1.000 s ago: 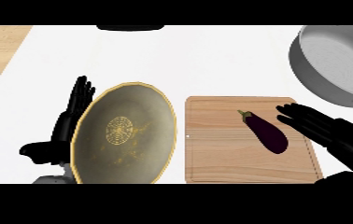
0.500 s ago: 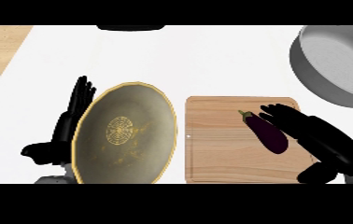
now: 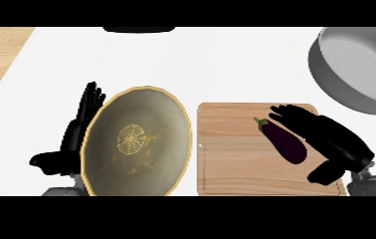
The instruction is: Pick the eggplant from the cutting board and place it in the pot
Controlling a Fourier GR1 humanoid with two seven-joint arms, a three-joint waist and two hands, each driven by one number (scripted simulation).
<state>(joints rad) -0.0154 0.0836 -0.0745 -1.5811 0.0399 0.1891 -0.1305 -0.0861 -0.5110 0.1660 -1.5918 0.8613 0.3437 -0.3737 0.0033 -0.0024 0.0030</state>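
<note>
The eggplant [image 3: 283, 141] lies on the cutting board [image 3: 229, 159], stem toward 11 o'clock, the right hand [image 3: 328, 137] spread open just at its 3 o'clock, fingers straight, grasping nothing; the pot [image 3: 339, 76] sits off at 1 o'clock, and the left hand [image 3: 75, 132] rests open at the plate's [image 3: 147, 112] 9 o'clock.

Deep purple eggplant [image 3: 283, 141] with a green stem. Pale board [image 3: 231, 153] with fine wood grain. Dull olive plate [image 3: 158, 113] with a gold rim and a gold web pattern at its centre. Grey pot [image 3: 345, 68]. White counter [image 3: 220, 63]. Black left hand [image 3: 77, 133] and right hand [image 3: 327, 133].
</note>
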